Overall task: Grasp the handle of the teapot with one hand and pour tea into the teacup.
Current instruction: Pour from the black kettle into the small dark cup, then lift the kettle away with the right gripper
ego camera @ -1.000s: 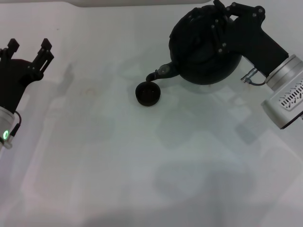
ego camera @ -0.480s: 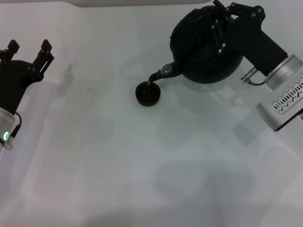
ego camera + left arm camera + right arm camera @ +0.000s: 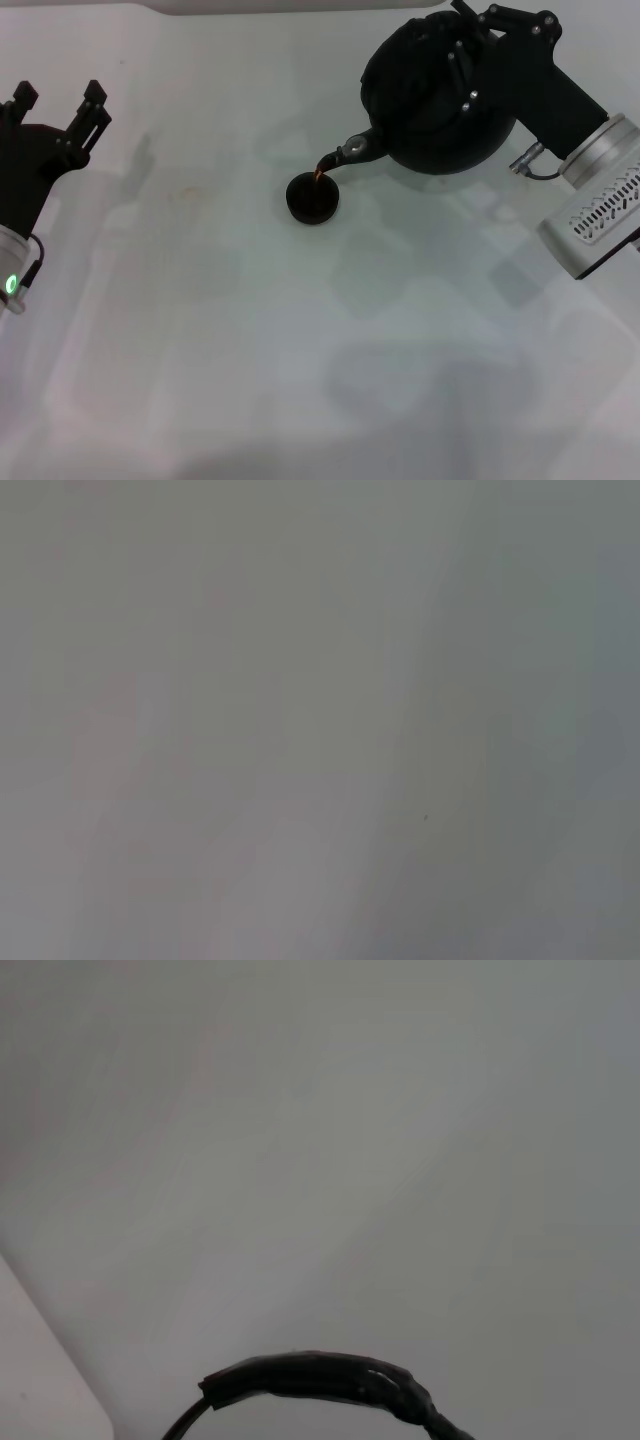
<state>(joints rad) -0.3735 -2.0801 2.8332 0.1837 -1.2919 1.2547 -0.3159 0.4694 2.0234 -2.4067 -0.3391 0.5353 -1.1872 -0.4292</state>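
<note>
The big round black teapot (image 3: 425, 95) hangs tilted in the air at the back right, its short spout (image 3: 345, 155) pointing down and left. A thin brown stream of tea falls from the spout into the small black teacup (image 3: 312, 197), which stands on the white table just below. My right gripper (image 3: 470, 45) is shut on the handle at the top of the pot. Part of the wrapped black handle (image 3: 320, 1378) shows in the right wrist view. My left gripper (image 3: 58, 103) is open and empty at the far left.
The white table (image 3: 300, 350) spreads around the cup, with faint shadows and a slight stain (image 3: 185, 195) left of the cup. The left wrist view shows only bare table surface (image 3: 320, 720). A pale edge (image 3: 300, 5) runs along the back.
The teapot has tipped a little further. Tea now streams from the spout into the cup. The left arm has not moved.
</note>
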